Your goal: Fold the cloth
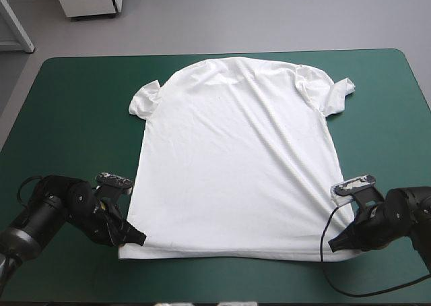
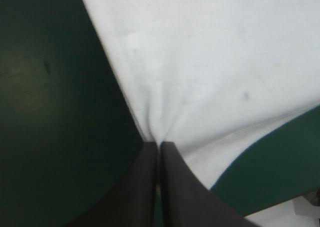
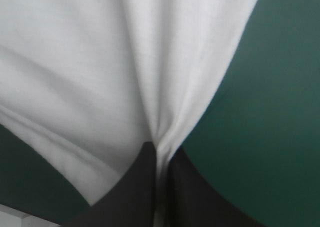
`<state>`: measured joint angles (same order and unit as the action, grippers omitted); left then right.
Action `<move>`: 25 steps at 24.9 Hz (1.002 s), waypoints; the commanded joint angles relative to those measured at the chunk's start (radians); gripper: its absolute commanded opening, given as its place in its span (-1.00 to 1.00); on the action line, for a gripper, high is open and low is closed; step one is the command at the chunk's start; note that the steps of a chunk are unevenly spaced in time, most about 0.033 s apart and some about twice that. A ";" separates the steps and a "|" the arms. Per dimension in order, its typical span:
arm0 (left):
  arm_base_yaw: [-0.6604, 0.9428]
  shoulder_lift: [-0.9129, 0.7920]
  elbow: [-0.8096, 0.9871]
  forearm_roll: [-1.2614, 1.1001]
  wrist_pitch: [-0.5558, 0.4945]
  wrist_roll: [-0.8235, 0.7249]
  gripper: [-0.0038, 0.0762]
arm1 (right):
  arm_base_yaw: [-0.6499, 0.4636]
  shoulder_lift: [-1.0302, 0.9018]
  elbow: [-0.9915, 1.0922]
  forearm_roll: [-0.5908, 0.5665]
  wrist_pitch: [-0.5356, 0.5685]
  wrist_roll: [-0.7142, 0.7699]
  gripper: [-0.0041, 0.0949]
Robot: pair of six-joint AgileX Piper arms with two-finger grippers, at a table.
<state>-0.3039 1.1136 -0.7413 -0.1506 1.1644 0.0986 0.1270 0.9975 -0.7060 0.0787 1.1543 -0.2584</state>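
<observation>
1. T-shirt [image 1: 236, 158] is lying spread flat on the teal-green tabletop [image 1: 74, 117], roughly centred, with the neck end pointing at the far edge and the hem toward the near edge.
2. Both short sleeves are sticking out near the far end. The left-side sleeve [image 1: 145, 100] is curling over on itself, and the right-side sleeve [image 1: 337, 94] is bunching up with a few folds.
3. Left claw [image 1: 139, 238] is sitting low at the near-left hem corner. Its black fingers are pressing all but together, pinching the T-shirt. In the left wrist view, fabric is puckering into the fingertips, with the cover showing on both sides.
4. Right claw [image 1: 333, 247] is doing the same at the near-right hem corner, fingers nearly closed and pinching the T-shirt. In the right wrist view, a ridge of fabric is running straight into the tips.
5. Creases are fanning out diagonally from the right claw's corner across the body toward the far left.
6. The near hem is running between the two claws, close to the tabletop's near edge, with two fabric layers showing along it.
7. Both arms are reaching in from the near corners, wrists low over the cover.
</observation>
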 commanded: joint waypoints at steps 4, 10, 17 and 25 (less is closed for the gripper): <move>-0.008 -0.038 0.014 -0.016 -0.009 -0.006 -0.93 | 0.002 -0.019 0.028 -0.009 -0.004 0.000 -0.95; -0.008 -0.043 0.014 -0.022 0.064 0.003 -0.92 | 0.002 -0.033 0.028 -0.012 0.009 0.000 -0.89; -0.008 -0.044 -0.014 -0.017 0.130 0.011 -0.57 | 0.002 -0.077 0.024 -0.014 0.047 0.018 -0.28; -0.008 -0.061 -0.283 0.010 0.068 0.011 -0.22 | 0.002 -0.068 -0.166 -0.114 0.010 0.154 0.07</move>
<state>-0.3052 1.0627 -0.9165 -0.1565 1.2298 0.1087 0.1272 0.9234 -0.7804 0.0066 1.2165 -0.1390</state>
